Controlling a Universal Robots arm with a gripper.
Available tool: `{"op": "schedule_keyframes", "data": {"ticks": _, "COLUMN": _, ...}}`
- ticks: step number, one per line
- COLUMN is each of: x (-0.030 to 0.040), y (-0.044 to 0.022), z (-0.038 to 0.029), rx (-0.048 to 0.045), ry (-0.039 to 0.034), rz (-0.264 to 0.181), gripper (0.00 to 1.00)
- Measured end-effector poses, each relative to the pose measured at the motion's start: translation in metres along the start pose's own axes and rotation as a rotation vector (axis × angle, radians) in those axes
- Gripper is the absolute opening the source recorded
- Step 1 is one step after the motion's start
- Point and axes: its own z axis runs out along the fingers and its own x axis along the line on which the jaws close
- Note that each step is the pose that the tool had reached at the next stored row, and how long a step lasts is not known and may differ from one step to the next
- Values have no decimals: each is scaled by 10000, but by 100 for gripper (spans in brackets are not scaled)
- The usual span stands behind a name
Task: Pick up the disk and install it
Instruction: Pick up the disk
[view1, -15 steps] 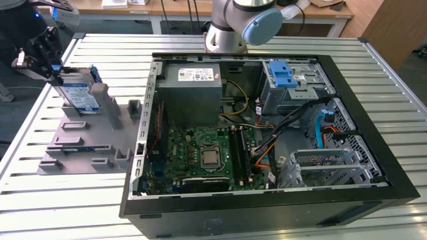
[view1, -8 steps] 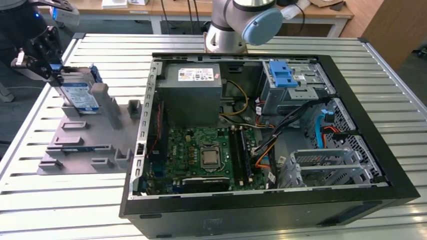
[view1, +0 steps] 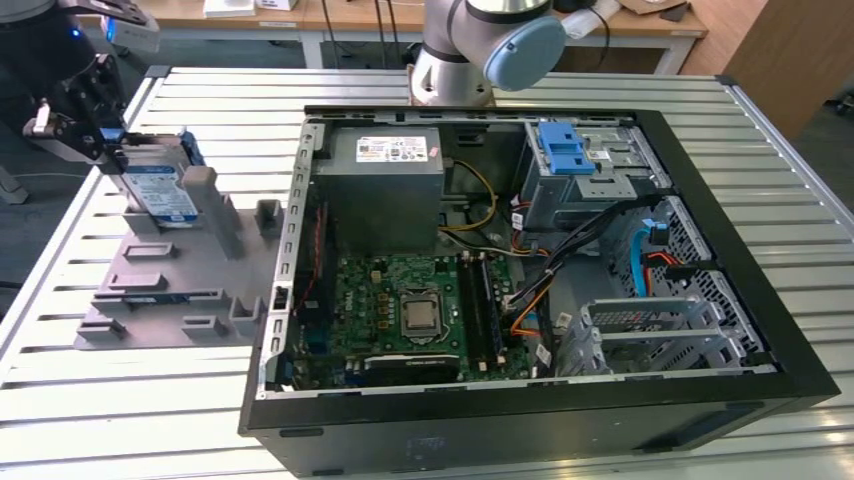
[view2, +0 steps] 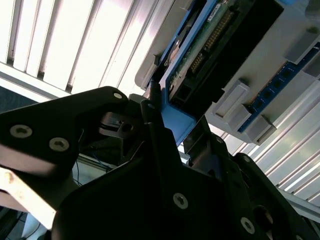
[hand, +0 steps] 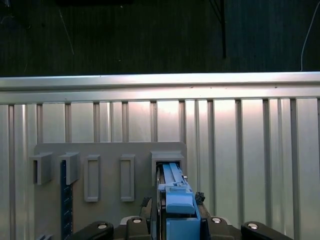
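**Exterior view:** the arm's black two-fingered claw (view1: 112, 140) is clamped on the upper end of the disk (view1: 158, 188), a flat silver metal hard drive with a white-and-blue label and blue plastic side rails. The disk stands on edge directly beneath the claw, its lower end at a slot of the grey plastic fixture plate (view1: 160, 300) on the slatted metal table (view1: 107, 400). Whether it has cleared the slot cannot be told. The open black computer case (view1: 534, 430) lies well apart from the claw. Held by one end only, the disk could well swing or slip over that distance.

**Second wrist view:** the claw (view2: 175, 122) pinches a thin blue rail (view2: 181, 129) between its dark fingers. The likely risk is a narrow plastic purchase: a tilted pull could jam the disk against the slot walls or twist it out of the grip. Beyond the claw, the disk (view2: 200, 50) shows a green circuit board and a dark connector edge framed in blue.

**First wrist view:** the disk (hand: 176, 195) runs straight ahead of the claw (hand: 177, 212) into a raised grey slot of the fixture plate (hand: 110, 150). It looks square to that slot, and its blue rail has a moulded latch nearest the fingers
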Motion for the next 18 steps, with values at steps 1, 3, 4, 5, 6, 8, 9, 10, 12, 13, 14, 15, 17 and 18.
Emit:
{"op": "schedule_keyframes", "data": {"ticks": 1, "x": 0, "y": 0, "z": 1, "rx": 2, "ry": -1, "rz": 0, "gripper": 43}}
{"op": "schedule_keyframes", "data": {"ticks": 3, "x": 0, "y": 0, "z": 1, "rx": 2, "ry": 0, "rz": 0, "gripper": 43}}
{"op": "schedule_keyframes", "data": {"ticks": 4, "x": 0, "y": 0, "z": 1, "rx": 2, "ry": -1, "rz": 0, "gripper": 36}}
{"op": "schedule_keyframes", "data": {"ticks": 5, "x": 0, "y": 0, "z": 1, "rx": 2, "ry": -1, "rz": 0, "gripper": 36}}
{"op": "schedule_keyframes", "data": {"ticks": 6, "x": 0, "y": 0, "z": 1, "rx": 2, "ry": -1, "rz": 0, "gripper": 36}}
{"op": "schedule_keyframes", "data": {"ticks": 8, "x": 0, "y": 0, "z": 2, "rx": 3, "ry": -1, "rz": 0, "gripper": 36}}
{"op": "schedule_keyframes", "data": {"ticks": 9, "x": 0, "y": 0, "z": 2, "rx": 3, "ry": -1, "rz": -2, "gripper": 36}}
{"op": "schedule_keyframes", "data": {"ticks": 10, "x": 0, "y": 0, "z": 2, "rx": 2, "ry": -1, "rz": -46, "gripper": 36}}
{"op": "schedule_keyframes", "data": {"ticks": 12, "x": 0, "y": 0, "z": 2, "rx": -2, "ry": 0, "rz": -221, "gripper": 36}}
{"op": "schedule_keyframes", "data": {"ticks": 13, "x": 0, "y": 0, "z": 2, "rx": -3, "ry": 0, "rz": -277, "gripper": 36}}
{"op": "schedule_keyframes", "data": {"ticks": 14, "x": 0, "y": 0, "z": 2, "rx": -3, "ry": 0, "rz": -285, "gripper": 36}}
{"op": "schedule_keyframes", "data": {"ticks": 15, "x": 0, "y": 0, "z": 2, "rx": -4, "ry": 0, "rz": -285, "gripper": 36}}
{"op": "schedule_keyframes", "data": {"ticks": 17, "x": 0, "y": 0, "z": 2, "rx": -4, "ry": 0, "rz": -286, "gripper": 36}}
{"op": "schedule_keyframes", "data": {"ticks": 18, "x": 0, "y": 0, "z": 2, "rx": -4, "ry": 0, "rz": -287, "gripper": 36}}
